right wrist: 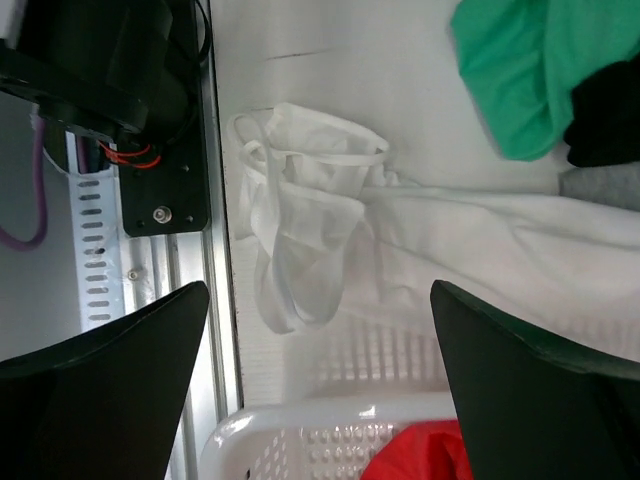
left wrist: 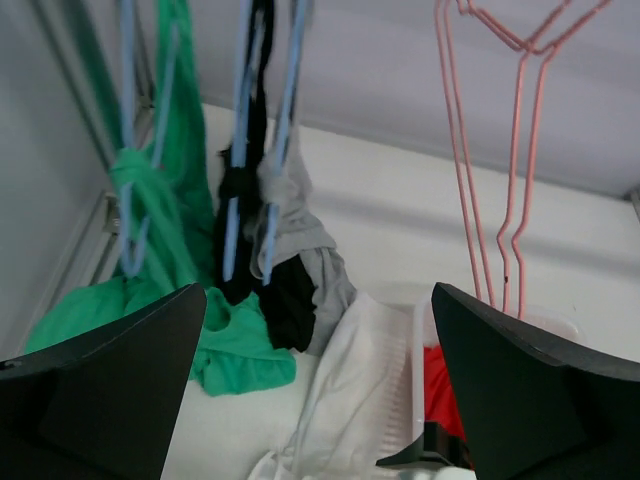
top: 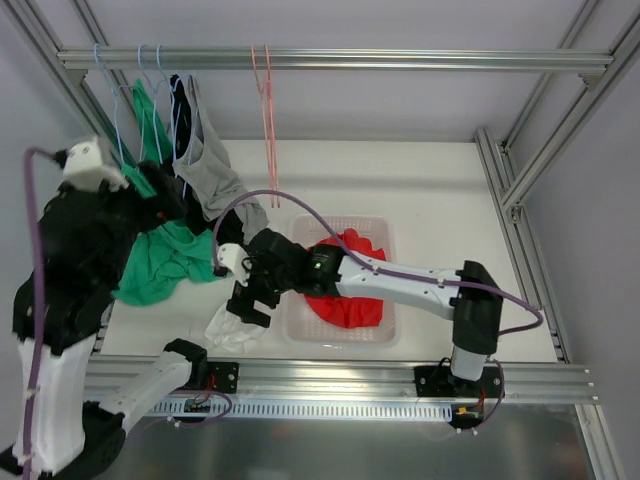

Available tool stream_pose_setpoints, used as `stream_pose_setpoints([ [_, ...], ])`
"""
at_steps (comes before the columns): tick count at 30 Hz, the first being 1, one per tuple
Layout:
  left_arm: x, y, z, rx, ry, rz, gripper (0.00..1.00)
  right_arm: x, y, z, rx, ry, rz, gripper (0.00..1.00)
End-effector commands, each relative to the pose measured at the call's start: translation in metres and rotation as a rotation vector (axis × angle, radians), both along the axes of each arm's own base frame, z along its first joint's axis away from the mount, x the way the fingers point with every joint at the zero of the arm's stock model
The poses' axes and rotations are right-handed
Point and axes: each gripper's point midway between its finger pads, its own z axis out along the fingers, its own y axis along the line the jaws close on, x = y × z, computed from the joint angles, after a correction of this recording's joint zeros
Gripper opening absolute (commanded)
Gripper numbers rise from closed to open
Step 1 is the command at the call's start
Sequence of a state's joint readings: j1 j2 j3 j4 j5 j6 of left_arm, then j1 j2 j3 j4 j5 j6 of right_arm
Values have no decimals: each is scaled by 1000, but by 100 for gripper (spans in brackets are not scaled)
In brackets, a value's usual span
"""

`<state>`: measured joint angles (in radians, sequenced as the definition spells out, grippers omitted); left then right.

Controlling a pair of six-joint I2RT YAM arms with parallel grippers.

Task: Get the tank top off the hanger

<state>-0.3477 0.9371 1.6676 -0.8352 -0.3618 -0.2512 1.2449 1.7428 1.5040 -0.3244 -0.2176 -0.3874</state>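
Three tank tops hang on blue hangers [left wrist: 130,150] from the top rail: green [top: 160,255] [left wrist: 170,200], black [left wrist: 285,300] and grey [top: 215,175] [left wrist: 300,230]. Their lower parts sag onto the table. My left gripper [top: 170,200] [left wrist: 318,295] is open and empty, raised in front of these clothes and touching none of them. A white tank top [top: 232,325] [right wrist: 300,230] lies on the table, beside the basket's left edge. My right gripper [top: 245,300] [right wrist: 320,290] is open and empty above it.
A white plastic basket [top: 390,335] [right wrist: 300,440] holds a red garment [top: 350,290] [right wrist: 420,455]. Two empty pink hangers [top: 268,110] [left wrist: 510,200] hang from the rail [top: 400,60]. An aluminium frame rail [right wrist: 215,200] borders the table's near edge.
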Motion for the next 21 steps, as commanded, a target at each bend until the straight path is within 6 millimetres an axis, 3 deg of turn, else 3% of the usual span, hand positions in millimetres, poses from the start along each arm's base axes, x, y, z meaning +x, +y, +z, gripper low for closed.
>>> stream_pose_setpoints([
  [1,-38,44,-9,-38,-63,196,99,-5,7,-27,-141,-72,113,99],
  [2,-58,56,-4,-57,-115,221,99,-3,11,-51,-206,-85,121,99],
  [4,-71,64,-8,-51,-137,231,99,0,18,-59,-257,-99,120,100],
  [5,-82,67,-6,-54,-164,227,99,1,21,-80,-306,-106,117,99],
  [8,-91,69,-8,-12,-172,201,99,8,30,-98,-341,-118,87,99],
  [12,-103,67,-13,-15,-196,156,98,18,34,-143,-417,-125,51,99],
  [15,-117,68,-5,-23,-240,130,99,18,33,-163,-444,-128,36,99],
  [18,-128,68,4,-30,-279,106,99,9,35,-170,-425,-102,58,77],
  [19,-129,69,5,-31,-286,105,99,2,38,-167,-401,-74,78,49],
  [20,-131,69,5,-31,-289,103,99,-1,40,-168,-380,-62,86,37],
  [21,-131,69,5,-26,-290,98,99,-7,44,-153,-334,-41,100,1],
])
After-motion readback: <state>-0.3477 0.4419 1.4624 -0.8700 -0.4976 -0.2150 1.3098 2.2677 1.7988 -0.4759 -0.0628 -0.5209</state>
